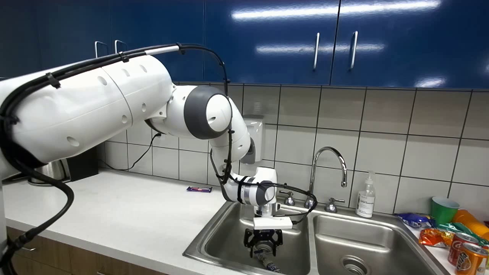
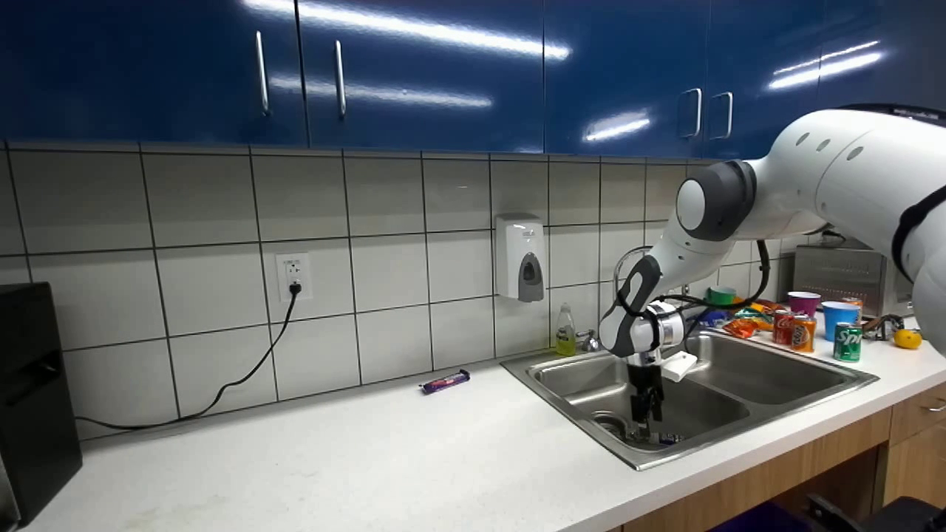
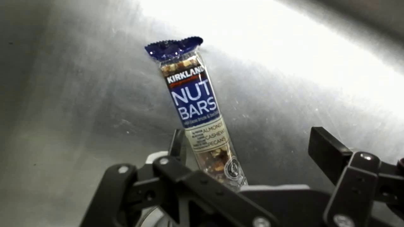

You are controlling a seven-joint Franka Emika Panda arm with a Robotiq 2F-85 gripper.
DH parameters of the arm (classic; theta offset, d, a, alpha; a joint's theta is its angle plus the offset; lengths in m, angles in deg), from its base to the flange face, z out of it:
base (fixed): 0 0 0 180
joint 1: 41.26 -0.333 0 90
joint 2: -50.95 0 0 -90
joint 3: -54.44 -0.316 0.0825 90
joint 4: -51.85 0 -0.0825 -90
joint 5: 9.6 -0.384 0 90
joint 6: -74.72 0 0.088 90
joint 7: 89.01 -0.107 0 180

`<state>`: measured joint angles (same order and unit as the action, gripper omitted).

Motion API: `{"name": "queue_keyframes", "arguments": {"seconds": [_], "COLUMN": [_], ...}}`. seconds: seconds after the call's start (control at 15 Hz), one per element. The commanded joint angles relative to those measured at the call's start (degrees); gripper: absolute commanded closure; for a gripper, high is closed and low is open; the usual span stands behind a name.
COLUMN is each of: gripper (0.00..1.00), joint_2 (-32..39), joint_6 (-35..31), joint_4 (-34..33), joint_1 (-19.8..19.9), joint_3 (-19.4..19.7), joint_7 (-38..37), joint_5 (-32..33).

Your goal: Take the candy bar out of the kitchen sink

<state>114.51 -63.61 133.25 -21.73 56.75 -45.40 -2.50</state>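
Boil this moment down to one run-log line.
tool: open, low over nut bar, contact unclear | nut bar: lying in sink, not out yet | purple packet: on counter

a purple packet (image 2: 445, 382) lies on the counter (image 2: 332, 458).

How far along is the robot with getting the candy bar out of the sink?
The approach looks done: the end effector is down inside the sink, close to the candy bar. In hand, probably, is lining up: the jaws stand apart, gripping nothing. Left to do: closing on the candy bar, which lies on the sink's bottom, and lifting it out.
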Motion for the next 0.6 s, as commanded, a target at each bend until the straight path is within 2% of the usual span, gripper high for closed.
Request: {"name": "queue_keyframes", "arguments": {"seconds": [0.0, 0.53], "gripper": [0.0, 0.0], "joint_2": [2.82, 5.87], "joint_6": [3.98, 9.76], "joint_4": [-5.73, -10.87], "joint_1": [1.22, 1.3], "joint_3": [-0.16, 0.9], "joint_7": [2.95, 5.23], "joint_5": [0.99, 1.02]}}
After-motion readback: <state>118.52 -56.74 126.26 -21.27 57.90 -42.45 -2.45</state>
